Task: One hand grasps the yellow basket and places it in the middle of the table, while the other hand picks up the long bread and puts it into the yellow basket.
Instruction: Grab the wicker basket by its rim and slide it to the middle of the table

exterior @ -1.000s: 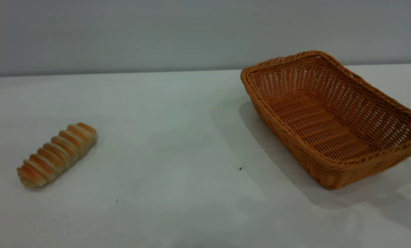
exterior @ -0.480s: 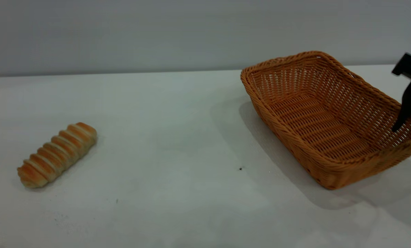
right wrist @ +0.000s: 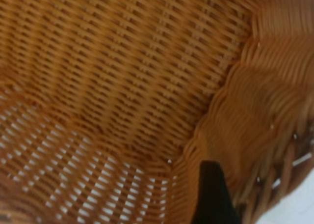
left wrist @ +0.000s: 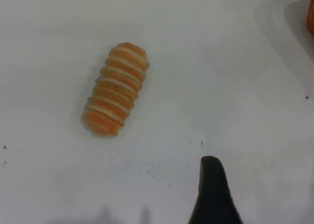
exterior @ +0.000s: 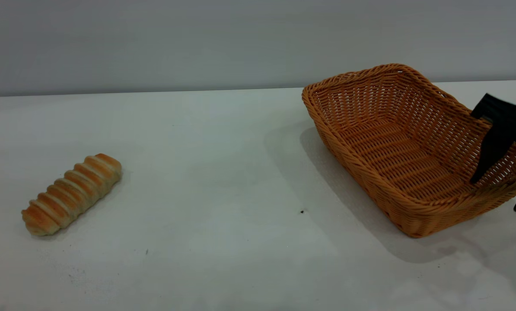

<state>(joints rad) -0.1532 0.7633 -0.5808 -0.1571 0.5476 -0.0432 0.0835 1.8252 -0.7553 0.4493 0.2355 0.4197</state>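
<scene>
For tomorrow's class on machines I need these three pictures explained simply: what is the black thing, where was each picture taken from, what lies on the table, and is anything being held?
The black shapes are grippers, a robot's hands. The wide picture is taken from outside, facing the white table. On it lie a long bread and a yellow basket. The right gripper straddles the basket's end wall, one finger inside, one outside, open, gripping nothing yet. The other two pictures come from cameras on the wrists: one looks down at the bread, with a left fingertip showing; the other looks into the basket.

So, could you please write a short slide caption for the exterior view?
Right gripper open astride the near wall of the yellow basket; long bread lies untouched on the table.
</scene>
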